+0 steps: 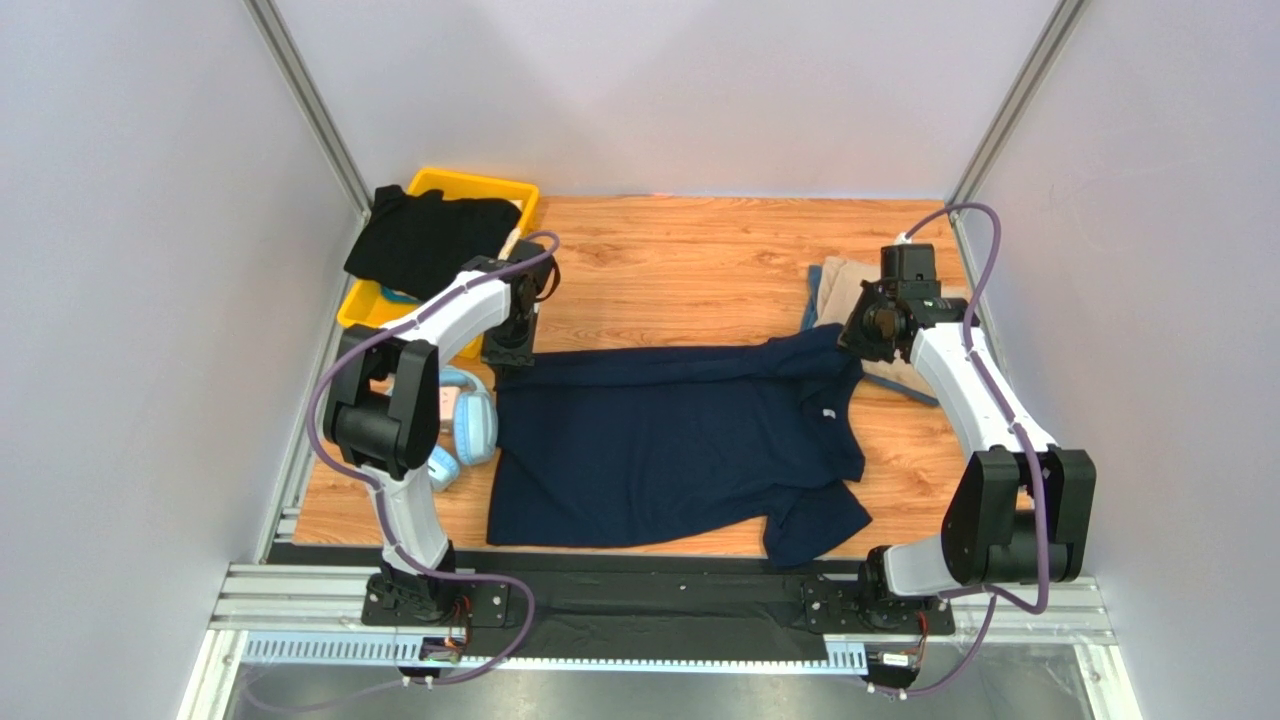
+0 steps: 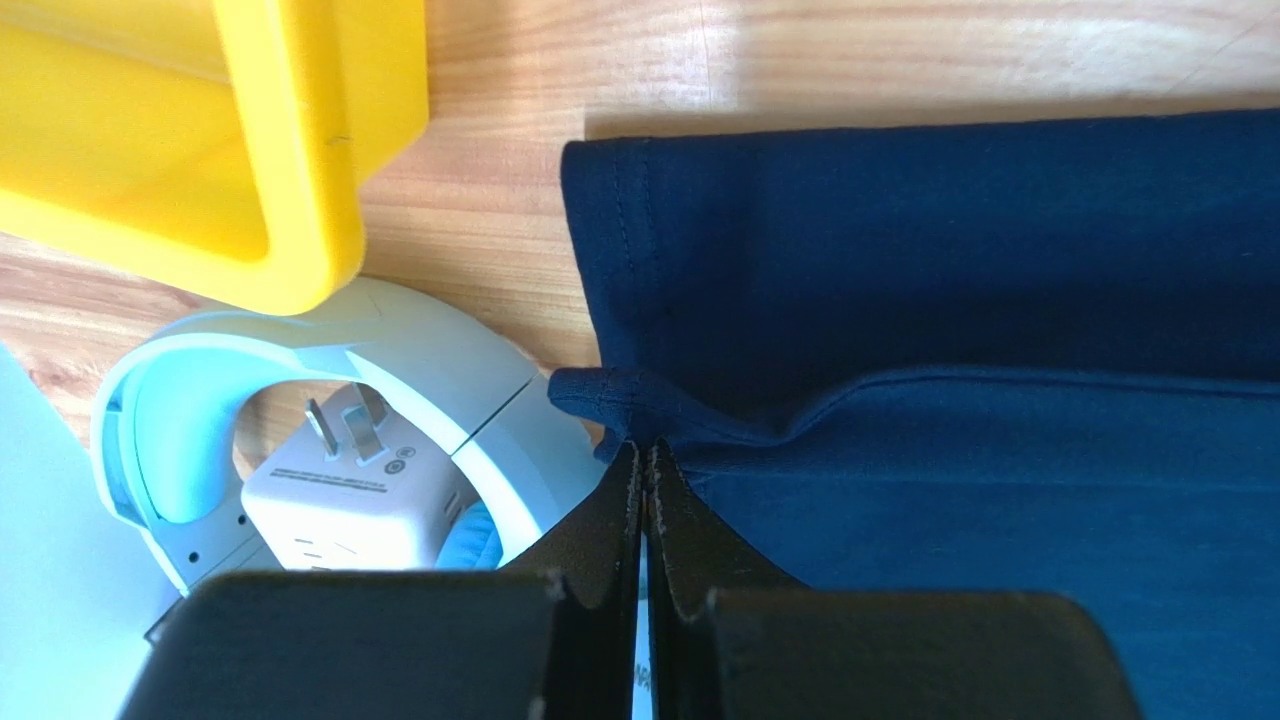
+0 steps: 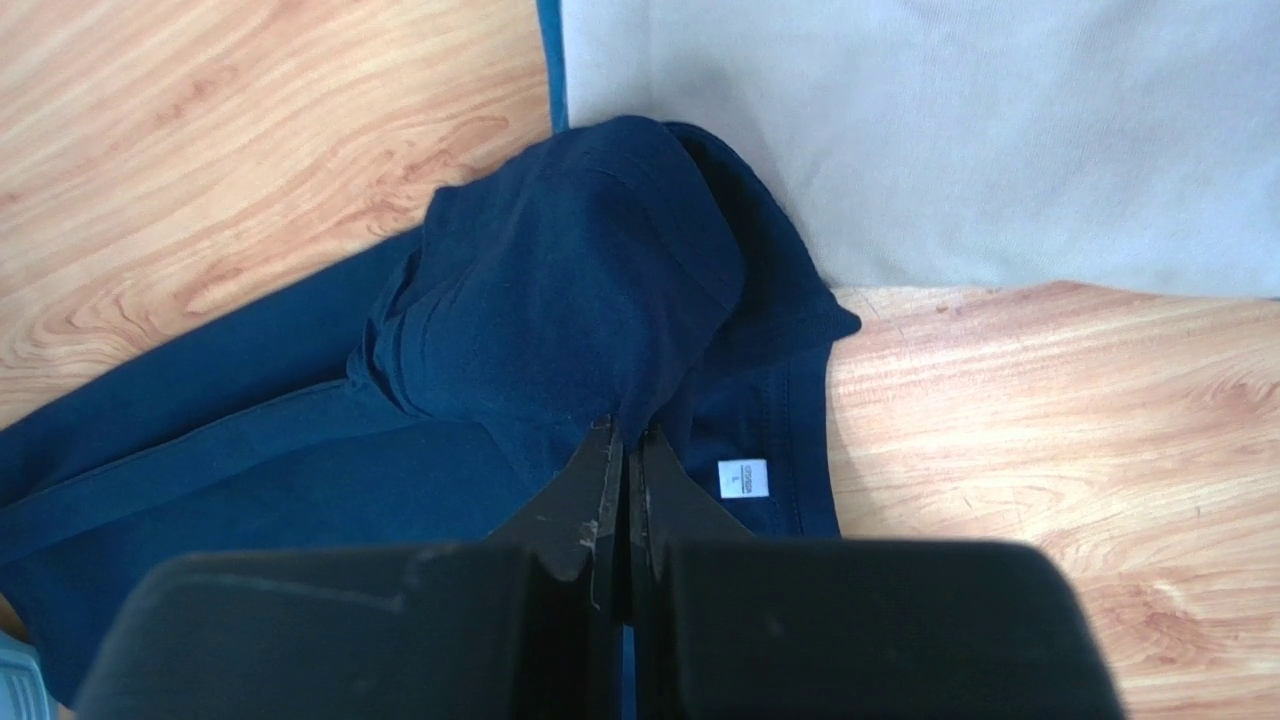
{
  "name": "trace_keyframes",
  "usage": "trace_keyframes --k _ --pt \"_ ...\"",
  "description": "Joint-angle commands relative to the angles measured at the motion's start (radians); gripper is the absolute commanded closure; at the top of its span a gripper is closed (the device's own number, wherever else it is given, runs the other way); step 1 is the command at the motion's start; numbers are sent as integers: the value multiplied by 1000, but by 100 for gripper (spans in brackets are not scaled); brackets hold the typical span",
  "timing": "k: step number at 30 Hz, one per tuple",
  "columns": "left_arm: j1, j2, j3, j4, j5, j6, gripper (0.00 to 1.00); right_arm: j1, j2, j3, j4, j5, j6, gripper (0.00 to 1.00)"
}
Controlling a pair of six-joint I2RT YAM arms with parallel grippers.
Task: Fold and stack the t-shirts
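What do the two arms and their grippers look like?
Both the left arm and right arm have white rounded links between bulky black joints. A lilac cable loops along each. The left gripper and right gripper have flat black fingers tapering to points.

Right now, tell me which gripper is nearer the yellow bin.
Left. The left gripper pinches the navy t-shirt beside the yellow bin; the right gripper grips its other end, across the table, by the tan t-shirt.
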Motion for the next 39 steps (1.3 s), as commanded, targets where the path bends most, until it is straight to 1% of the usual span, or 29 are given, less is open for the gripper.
trace_keyframes --k 1,2,4,7,8,11,14,17,18,19,23,26,27,29,30,31,32,35,37,39 --pt "-1 28 47 -65 -39 -5 93 -1 -20 -25 7 -7 24 100" --pt "-1 33 49 -73 -39 -7 79 -1 -23 -34 -6 10 33 100" --pt "-1 37 54 -78 -41 -14 66 -1 -26 -51 -16 13 58 97" --pt "-1 20 51 -79 -39 -30 58 -1 -49 -105 -23 16 78 97" --pt "-1 14 47 -79 -39 -33 58 1 -57 -128 -21 52 79 97" --pt "-1 -25 37 -72 -40 -43 58 1 -101 -138 -33 63 81 97" --pt "-1 -73 40 -59 -45 -44 58 1 -158 -112 -65 60 90 97" --pt "-1 -111 75 -70 -18 -43 58 -1 -213 -45 -93 71 101 96" --pt "-1 -127 102 -75 1 -42 58 -1 -226 -25 -101 77 101 93" --pt "-1 -133 116 -82 12 -40 58 1 -235 15 -104 83 104 86" --pt "-1 -128 187 -67 51 -21 57 1 -243 82 -76 73 107 82" --pt "-1 -47 251 -59 97 -4 57 1 -191 128 -72 56 115 79" --pt "-1 14 292 -64 114 -1 57 1 -174 138 -73 44 119 79" --pt "-4 69 320 -56 153 -4 59 10 -125 125 -21 31 118 77" --pt "-6 117 337 -52 159 -4 59 11 -106 124 -10 1 118 76" --pt "-10 138 342 -34 157 -7 60 13 -55 124 0 -1 116 76" --pt "-16 175 343 -24 159 -11 60 21 -28 125 22 -3 113 76" --pt "-30 217 327 -3 165 -33 60 37 91 160 20 -10 103 72" --pt "-39 214 284 23 180 -48 61 60 159 177 4 -10 81 70" --pt "-44 198 241 60 182 -59 61 77 181 185 -3 8 72 69"
